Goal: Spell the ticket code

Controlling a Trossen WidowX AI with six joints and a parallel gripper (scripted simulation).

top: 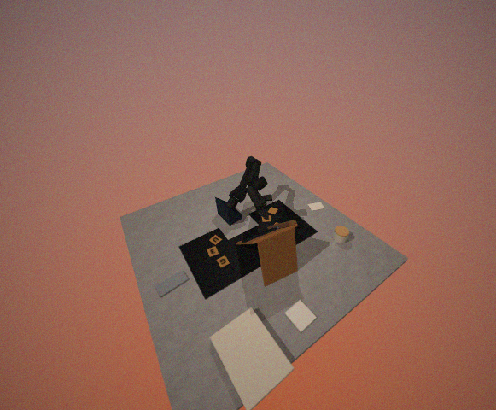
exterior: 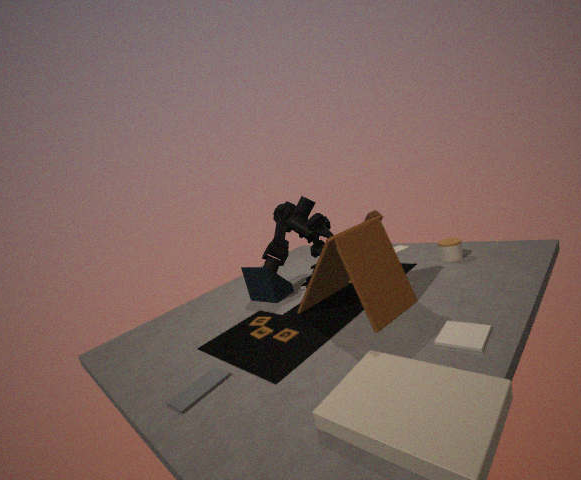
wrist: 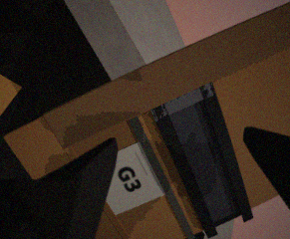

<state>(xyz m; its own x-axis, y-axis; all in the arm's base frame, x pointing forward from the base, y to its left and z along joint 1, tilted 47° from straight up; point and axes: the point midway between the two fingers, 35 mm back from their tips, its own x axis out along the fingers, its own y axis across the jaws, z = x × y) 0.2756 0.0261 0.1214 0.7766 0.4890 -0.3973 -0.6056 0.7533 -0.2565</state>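
My gripper (wrist: pixel 178 138) is open and empty, its fingers spread above the leaning wooden board (top: pixel 278 255) (exterior: pixel 378 279) (wrist: pixel 269 100). The ticket (wrist: pixel 125 196) shows "G3" in the wrist view; the left finger may cover part of it. The dark rail (wrist: pixel 199 154) lies between the fingertips in that view, and I make out no letter tile in it. Three letter tiles lie on the left of the black mat (top: pixel 199 273) (exterior: pixel 275 366): one tile (top: pixel 215 239) (exterior: pixel 260 320), a second tile (top: pixel 212 251) (exterior: pixel 261 332) and a third tile (top: pixel 223 261) (exterior: pixel 285 335). Two more tiles, one (top: pixel 272 210) and another (top: pixel 265 218), lie beside the arm.
A large pale box (top: pixel 252 357) (exterior: pixel 414 408) and a white square (top: pixel 300 315) (exterior: pixel 463 335) lie in front of the board. A lidded cup (top: pixel 341 234) (exterior: pixel 450 250) stands near the right edge. A grey slab (top: pixel 172 284) (exterior: pixel 200 390) lies left of the mat.
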